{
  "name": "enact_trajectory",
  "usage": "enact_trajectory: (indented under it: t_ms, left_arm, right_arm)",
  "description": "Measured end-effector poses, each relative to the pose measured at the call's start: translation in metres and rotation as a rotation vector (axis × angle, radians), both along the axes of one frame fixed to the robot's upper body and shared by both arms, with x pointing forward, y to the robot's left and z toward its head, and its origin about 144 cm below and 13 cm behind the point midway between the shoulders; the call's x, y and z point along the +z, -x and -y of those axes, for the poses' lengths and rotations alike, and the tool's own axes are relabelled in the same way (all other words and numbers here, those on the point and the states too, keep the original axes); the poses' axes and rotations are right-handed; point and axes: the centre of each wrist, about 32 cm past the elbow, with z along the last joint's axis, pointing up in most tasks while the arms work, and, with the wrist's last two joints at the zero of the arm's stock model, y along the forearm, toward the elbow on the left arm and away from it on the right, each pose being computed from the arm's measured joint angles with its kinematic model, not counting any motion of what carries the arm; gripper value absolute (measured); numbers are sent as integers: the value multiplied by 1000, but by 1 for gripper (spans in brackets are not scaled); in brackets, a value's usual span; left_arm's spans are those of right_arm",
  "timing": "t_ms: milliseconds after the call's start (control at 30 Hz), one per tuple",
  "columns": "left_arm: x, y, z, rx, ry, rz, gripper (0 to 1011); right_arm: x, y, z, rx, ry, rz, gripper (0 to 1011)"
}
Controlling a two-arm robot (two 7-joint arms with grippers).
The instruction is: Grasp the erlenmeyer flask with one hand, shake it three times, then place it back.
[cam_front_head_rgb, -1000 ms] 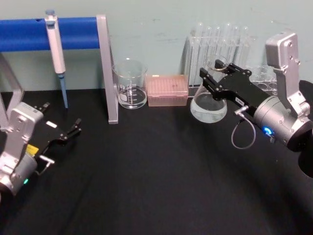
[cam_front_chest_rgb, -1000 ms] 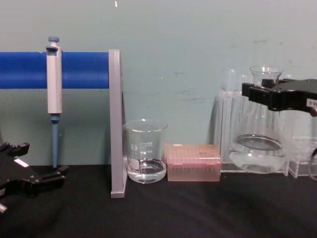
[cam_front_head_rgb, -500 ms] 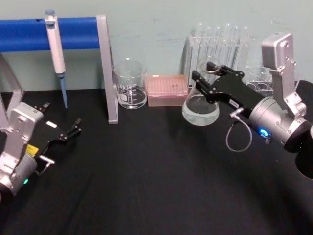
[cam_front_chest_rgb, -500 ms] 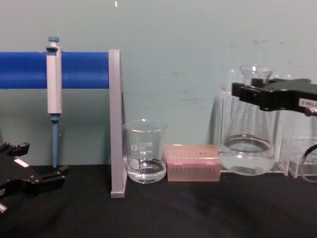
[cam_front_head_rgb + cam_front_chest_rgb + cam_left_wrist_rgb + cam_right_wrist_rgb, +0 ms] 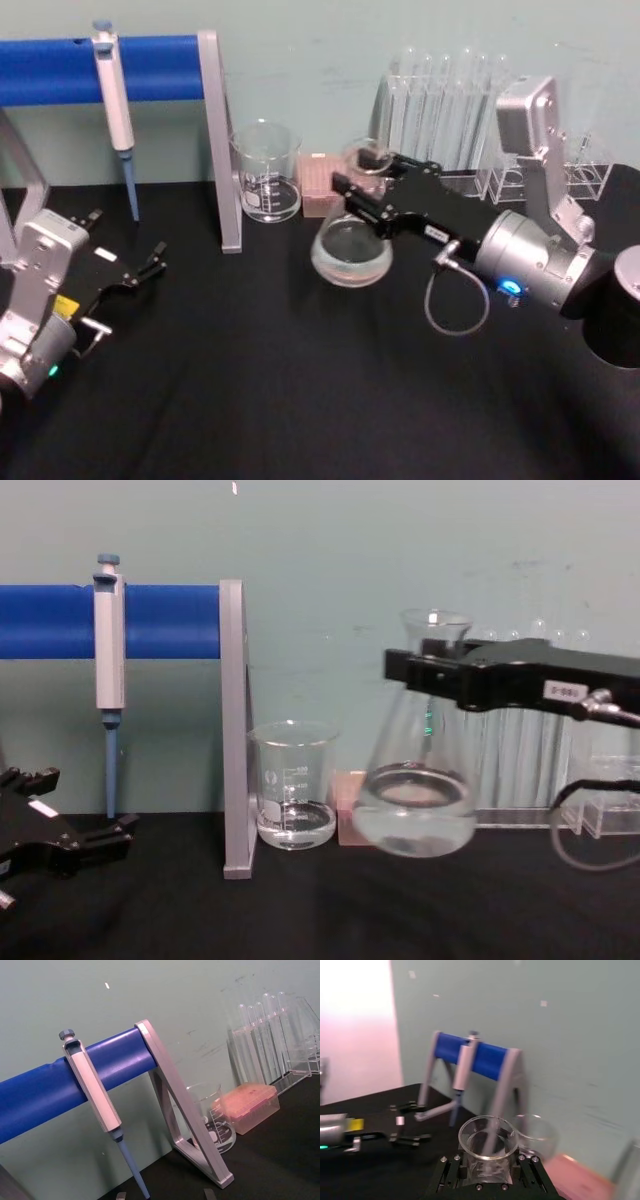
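Note:
The erlenmeyer flask [image 5: 352,252] is a clear cone with liquid in its wide base. It hangs just above the black table, in front of the pink box. My right gripper [image 5: 363,186] is shut on its narrow neck, reaching in from the right. From the chest, the flask [image 5: 415,815] shows side-on and upright, with the right gripper [image 5: 432,670] clamped below its flared rim. The right wrist view looks down into the flask's rim [image 5: 487,1136]. My left gripper [image 5: 128,270] rests open at the table's left, holding nothing.
A glass beaker [image 5: 266,175] and a pink tip box [image 5: 315,180] stand at the back, and a rack of test tubes [image 5: 445,100] is at the back right. A blue bar stand [image 5: 50,68] with a grey leg [image 5: 222,150] holds a pipette [image 5: 115,110].
My right gripper has carried the flask leftward and toward me, away from the test tube rack, to in front of the pink box. The left arm has not moved.

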Motion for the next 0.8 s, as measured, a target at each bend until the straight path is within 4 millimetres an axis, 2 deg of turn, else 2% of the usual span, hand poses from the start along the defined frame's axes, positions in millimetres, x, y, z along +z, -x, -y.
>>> enact_trajectory:
  t_ms: [800]
  left_arm:
    - [0, 0, 0, 0, 0, 0, 1001]
  right_arm:
    - [2, 8, -22, 365, 17, -10, 453]
